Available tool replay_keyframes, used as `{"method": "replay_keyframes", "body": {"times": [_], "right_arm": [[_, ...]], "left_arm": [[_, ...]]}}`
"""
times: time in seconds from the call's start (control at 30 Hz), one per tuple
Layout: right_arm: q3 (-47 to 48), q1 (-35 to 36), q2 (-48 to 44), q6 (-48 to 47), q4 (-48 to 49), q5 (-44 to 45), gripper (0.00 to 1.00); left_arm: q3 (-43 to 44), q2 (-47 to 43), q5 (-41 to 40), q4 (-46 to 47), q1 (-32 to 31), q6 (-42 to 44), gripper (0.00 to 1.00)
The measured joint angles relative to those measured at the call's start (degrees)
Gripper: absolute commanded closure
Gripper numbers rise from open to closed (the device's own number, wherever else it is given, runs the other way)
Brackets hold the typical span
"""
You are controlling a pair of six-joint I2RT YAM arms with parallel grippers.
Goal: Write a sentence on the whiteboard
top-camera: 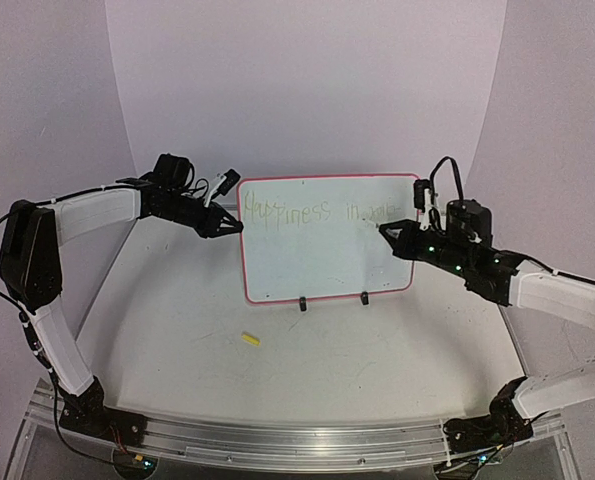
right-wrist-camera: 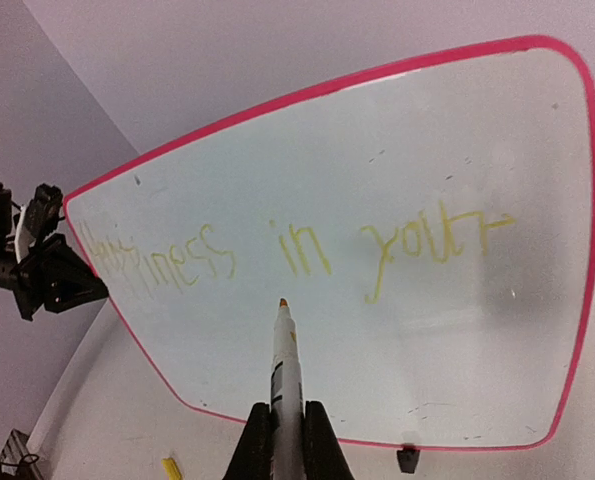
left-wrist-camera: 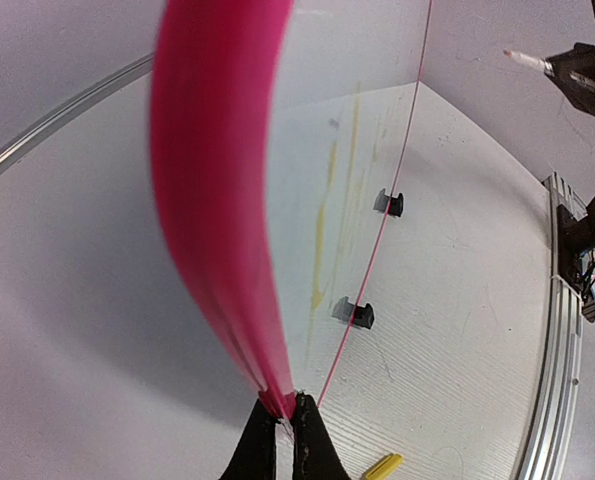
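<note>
— Where does the large white rectangular whiteboard with the thin pink-red border stand?
— It stands upright toward the back of the pale surface, on two small black clip feet, with its face turned to the arms.
— And the left tool?
— Its jaws are pinched narrow on the board's left edge, right on the pink rim.
— The right tool?
— It is closed tight around a white-barrelled marker with a yellow-orange tip, which points at the board just below the word "in". In the left wrist view the tip seems to stand a little off the face.
— What of the faint yellow-green handwritten sentence?
— One line across the upper half reads "Happiness in your". Its first letters sit right beside the left tool.
— Anything else?
— A small yellow cap-like piece lies on the surface in front of the board, well apart from it.
</note>
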Motion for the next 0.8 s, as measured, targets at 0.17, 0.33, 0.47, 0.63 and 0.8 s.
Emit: {"method": "replay_keyframes", "body": {"times": [0.17,0.33,0.47,0.63,0.8], "right_arm": [[-0.79,9.36,3.92,0.24,4.74,-0.29,1.00],[0.08,15.67,12.01,0.67,10.88,0.13,1.00],[3.71,19.02,20.90,0.87,13.73,0.32,1.00],[8.62,21.48,28.42,0.90,16.41,0.58,1.00],[13.77,22.14,33.45,1.07,18.64,2.43,1.00]], "left_arm": [[0.00,-0.07,-0.05,-0.02,-0.17,0.00,1.00],[0.00,-0.09,-0.22,0.03,-0.55,0.00,1.00],[0.00,-0.09,-0.35,0.03,-0.70,0.02,1.00],[0.00,-0.13,-0.35,0.03,-0.77,0.02,1.00],[0.00,-0.13,-0.35,0.03,-0.81,0.04,1.00]]}}
